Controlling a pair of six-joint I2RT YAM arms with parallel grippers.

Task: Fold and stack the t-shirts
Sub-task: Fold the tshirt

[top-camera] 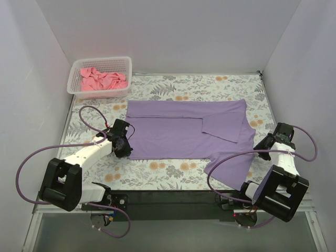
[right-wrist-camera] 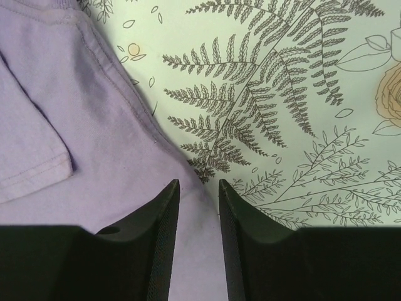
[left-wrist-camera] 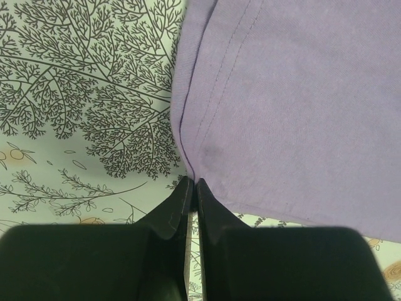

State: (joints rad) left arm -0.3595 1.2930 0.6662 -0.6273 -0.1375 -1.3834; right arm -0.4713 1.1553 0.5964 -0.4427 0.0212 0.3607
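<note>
The left arm (top-camera: 86,152) lies low and stretched forward over the surface, its wrist at the left edge of the purple t-shirt (top-camera: 178,128). The left fingers (left-wrist-camera: 193,183) are pressed together, pinching the hem right at that edge. The shirt lies flat on the floral tablecloth (top-camera: 173,86), partly folded, one sleeve hanging toward the near edge. The right arm (top-camera: 281,157) is bent up, its wrist angled inward and down at the shirt's right side. The right fingers (right-wrist-camera: 198,183) stand slightly apart over the cloth's border, holding nothing. The pink t-shirt (top-camera: 102,80) sits crumpled in the white basket (top-camera: 100,94) at the far left corner.
</note>
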